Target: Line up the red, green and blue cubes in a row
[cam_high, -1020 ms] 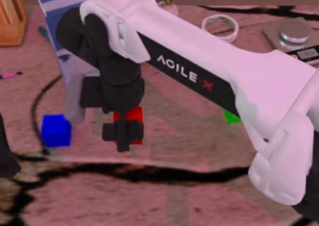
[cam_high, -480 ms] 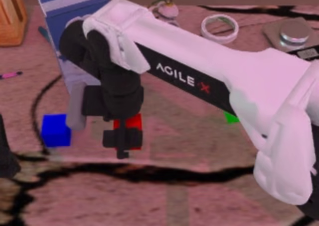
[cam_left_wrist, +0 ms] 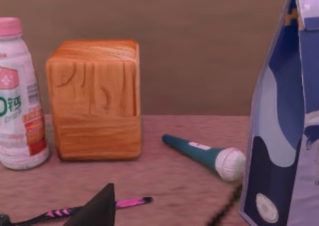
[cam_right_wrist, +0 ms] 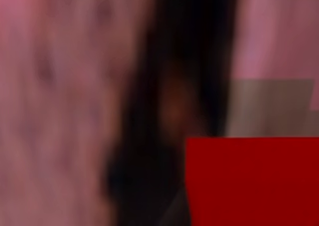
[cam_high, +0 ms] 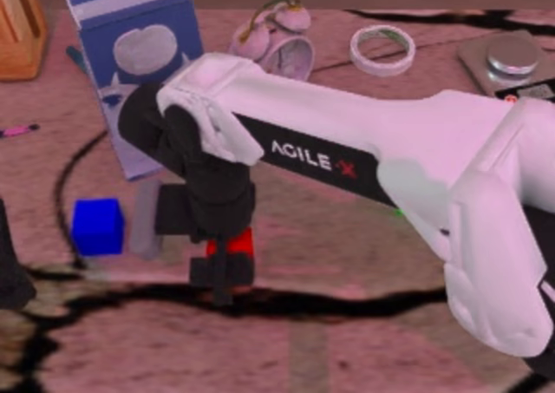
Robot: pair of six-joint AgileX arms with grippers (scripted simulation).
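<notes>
Right pincer (cam_high: 223,267) is over the red cube (cam_high: 238,241), mid-bench toward the near edge; whether its fingers pinch the cube cannot be told. Blue cube (cam_high: 96,226) lies near the left edge, sides roughly parallel to the bench edges. Cubes have no long axis.

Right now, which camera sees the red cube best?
The right wrist view: the red cube fills a big corner of it, close up with sharp edges. In the top view only a sliver of red peeks out under the right gripper. The left wrist view shows none of it, only other things.
</notes>
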